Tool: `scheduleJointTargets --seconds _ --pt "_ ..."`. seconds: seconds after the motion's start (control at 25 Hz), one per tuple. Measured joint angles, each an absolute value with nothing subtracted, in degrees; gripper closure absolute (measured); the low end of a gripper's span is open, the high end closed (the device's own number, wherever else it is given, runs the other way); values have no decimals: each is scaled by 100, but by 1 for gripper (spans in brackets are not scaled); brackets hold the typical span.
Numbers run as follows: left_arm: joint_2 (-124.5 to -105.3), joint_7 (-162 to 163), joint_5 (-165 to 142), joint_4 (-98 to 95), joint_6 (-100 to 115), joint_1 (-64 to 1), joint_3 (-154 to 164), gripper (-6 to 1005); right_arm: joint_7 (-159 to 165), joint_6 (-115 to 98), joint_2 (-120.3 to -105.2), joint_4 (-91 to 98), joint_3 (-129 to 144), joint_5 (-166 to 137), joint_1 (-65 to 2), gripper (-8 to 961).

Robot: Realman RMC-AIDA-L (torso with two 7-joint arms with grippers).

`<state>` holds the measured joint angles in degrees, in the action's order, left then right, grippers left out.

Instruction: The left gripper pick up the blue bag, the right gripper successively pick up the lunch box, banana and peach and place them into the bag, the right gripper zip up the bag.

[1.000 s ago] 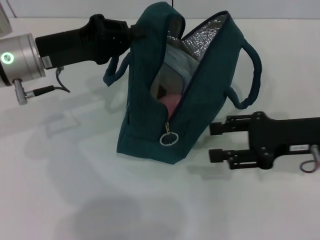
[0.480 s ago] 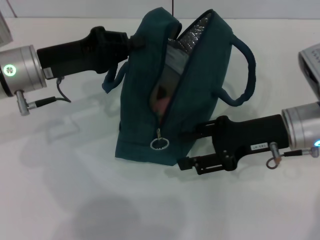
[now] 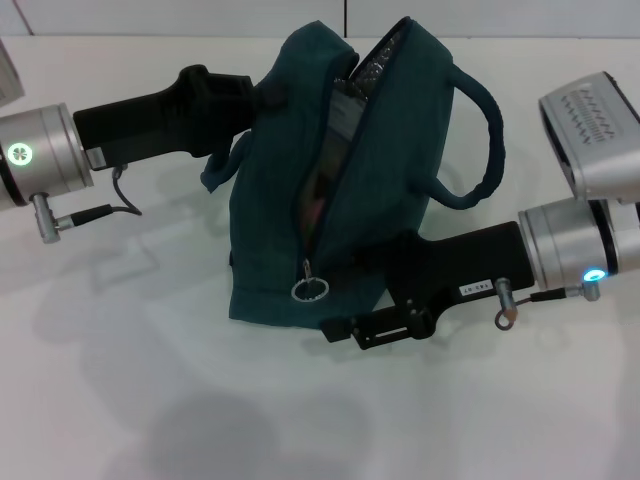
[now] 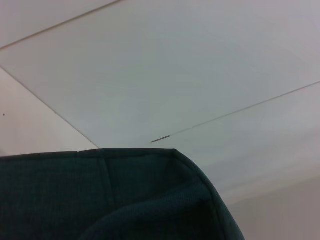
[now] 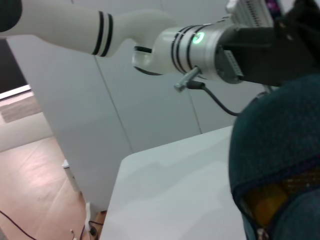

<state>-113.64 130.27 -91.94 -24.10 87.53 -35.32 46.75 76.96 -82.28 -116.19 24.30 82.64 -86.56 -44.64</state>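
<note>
White tabletop (image 3: pixel 120 400) fills the head view, with a pale wall line along its far edge. On it stands the blue bag (image 3: pixel 400 190), upright and leaning a little, its zip partly undone so that a narrow slit runs down its near end. The left gripper (image 3: pixel 262 92) reaches in from the robot's left and is clenched on the bag's upper edge, on the panel nearest that arm; one loop handle (image 3: pixel 218 165) hangs just below it. The metal ring pull (image 3: pixel 310 290) dangles at the lower end of the slit, between the two arms. Inside the slit, above the ring, a sliver of pink (image 3: pixel 312 208) shows, too thin to name for certain, and foil lining (image 3: pixel 372 62) glints at the top. The right gripper (image 3: pixel 345 315) lies low against the bag's base on the robot's right, just beside the ring pull but apart from it; one finger (image 3: pixel 370 330) shows along the tabletop, the other is a darker shape against the fabric, and its jaws stand part open. The second handle (image 3: pixel 482 150) arches above the right arm.

Left wrist view: only a dark teal edge of the bag (image 4: pixel 125 200) close under the camera, with pale panels beyond.

Right wrist view: the bag's fabric (image 5: pixel 280 145) looms close, and through its opening something yellow, the banana (image 5: pixel 267 200), shows inside. Farther off is the left arm's green-lit wrist (image 5: pixel 200 42).
</note>
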Motion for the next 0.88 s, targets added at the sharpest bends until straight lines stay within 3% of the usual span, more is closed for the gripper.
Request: scheduleJointTargets --seconds 0.72,0.88 --pt "-11382 12972 -9178 -2408 8727 -3538 4676 939 7742 -7068 -11619 2714 9876 -7609 -4573 403" --pt "-11382 12972 -9172 -2408 8727 -3528 4676 938 7594 -7052 -11619 2734 9879 -7293 -4478 474"
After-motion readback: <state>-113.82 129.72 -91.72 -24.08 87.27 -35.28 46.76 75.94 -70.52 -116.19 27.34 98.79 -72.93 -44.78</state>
